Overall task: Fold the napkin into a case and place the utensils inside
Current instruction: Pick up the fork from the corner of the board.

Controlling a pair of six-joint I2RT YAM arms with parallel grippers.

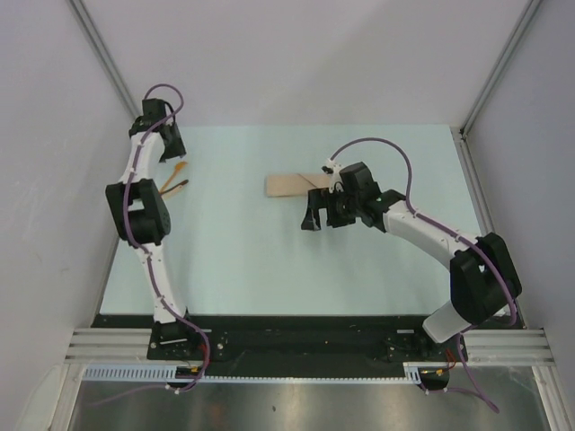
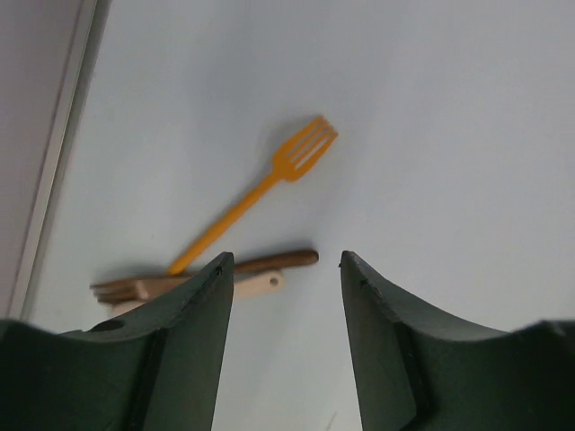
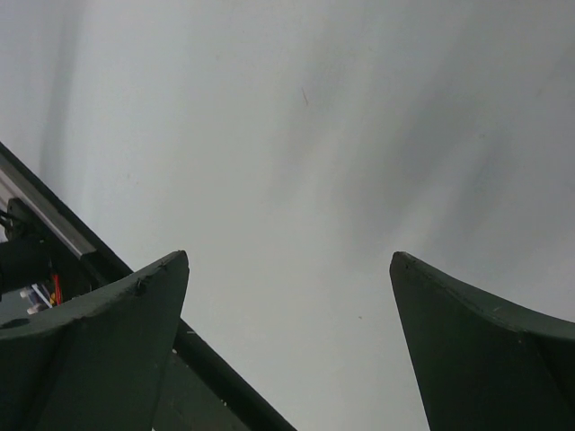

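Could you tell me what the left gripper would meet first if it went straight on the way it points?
Most likely the brown utensil, whose end lies between the left gripper tips, or the table beside it; depth is unclear. The orange fork lies further on.

fork orange | case plain tan | table pale blue

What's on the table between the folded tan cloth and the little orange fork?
The ends of the brown and pale utensils, next to the fork. In the top view, otherwise only bare pale blue table lies between the folded tan cloth pouch and the slim orange fork.
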